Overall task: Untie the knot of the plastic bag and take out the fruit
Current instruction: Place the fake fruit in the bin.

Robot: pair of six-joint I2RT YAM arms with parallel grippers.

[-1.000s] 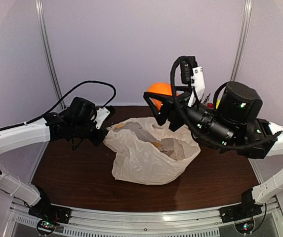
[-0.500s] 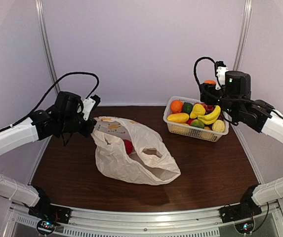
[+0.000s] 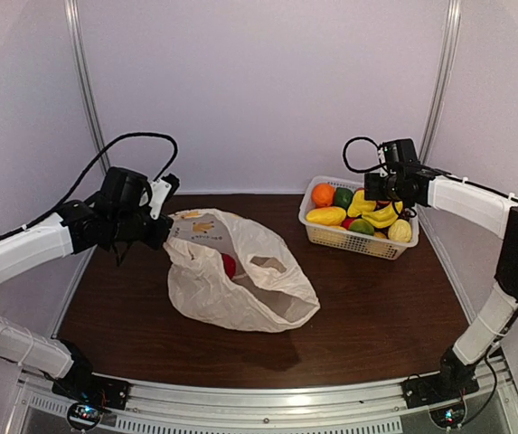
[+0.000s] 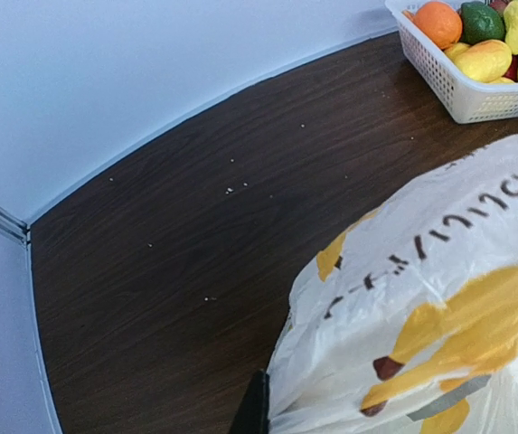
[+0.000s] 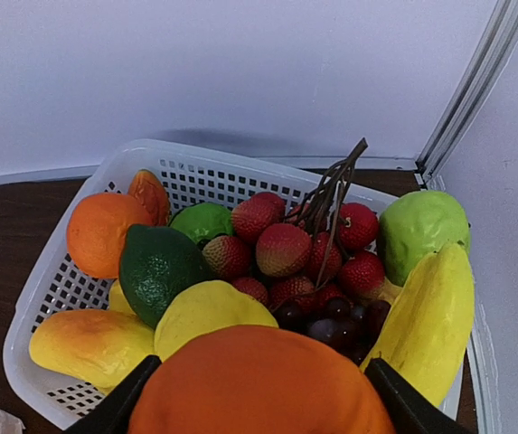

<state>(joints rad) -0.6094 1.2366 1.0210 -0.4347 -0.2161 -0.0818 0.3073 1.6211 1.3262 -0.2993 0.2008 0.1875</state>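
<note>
The cream plastic bag (image 3: 240, 276) lies open on the dark table, and no knot shows on it. A round red fruit (image 3: 229, 265) sits inside its mouth. My left gripper (image 3: 161, 235) is shut on the bag's upper left edge. In the left wrist view the printed bag (image 4: 439, 289) fills the lower right, with one dark fingertip (image 4: 259, 411) against it. My right gripper (image 3: 378, 190) hovers over the white basket (image 3: 331, 237). In the right wrist view this gripper (image 5: 260, 398) is shut on a round orange fruit (image 5: 259, 371) just above the basket's contents.
The basket (image 5: 195, 155) holds an orange, a dark green lime, lychees, dark grapes, a green apple, yellow mangoes and a banana (image 5: 435, 316). It stands at the back right by the wall and a corner post (image 3: 439, 81). The basket also shows in the left wrist view (image 4: 475, 90).
My right arm has swung from over the bag to above the basket, carrying the orange fruit. The bag has shifted left and the red fruit inside now shows. My left gripper keeps its hold.
</note>
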